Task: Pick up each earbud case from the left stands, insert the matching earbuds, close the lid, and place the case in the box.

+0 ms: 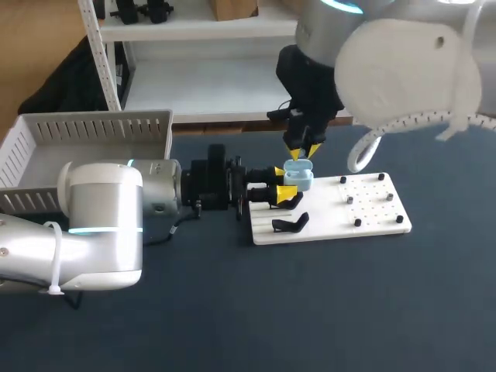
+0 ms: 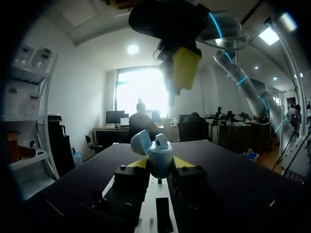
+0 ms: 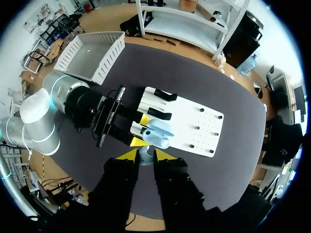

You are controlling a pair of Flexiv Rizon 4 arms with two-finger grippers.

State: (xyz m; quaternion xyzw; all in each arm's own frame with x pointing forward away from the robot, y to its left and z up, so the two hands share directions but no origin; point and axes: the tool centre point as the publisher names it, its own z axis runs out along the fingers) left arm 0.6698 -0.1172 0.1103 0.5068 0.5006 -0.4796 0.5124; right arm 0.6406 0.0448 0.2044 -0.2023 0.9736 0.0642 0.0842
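My left gripper (image 1: 284, 184) holds a light blue earbud case (image 1: 299, 177) upright over the left end of the white board (image 1: 372, 213), shut on its sides. In the left wrist view the case (image 2: 160, 160) sits between the yellow fingertips with its lid (image 2: 141, 141) tipped open, and a white earbud (image 2: 161, 141) shows in its top. My right gripper (image 1: 304, 149) hangs directly above the case, fingers pointing down. In the right wrist view a small pale earbud (image 3: 145, 158) is pinched between its fingertips, just above the case (image 3: 158, 133).
Black stands (image 1: 291, 225) lie on the board's left part, and several small black pegs (image 1: 368, 198) dot its right part. A white slatted basket (image 1: 93, 132) stands at the back left. Dark table surface is open in front of the board.
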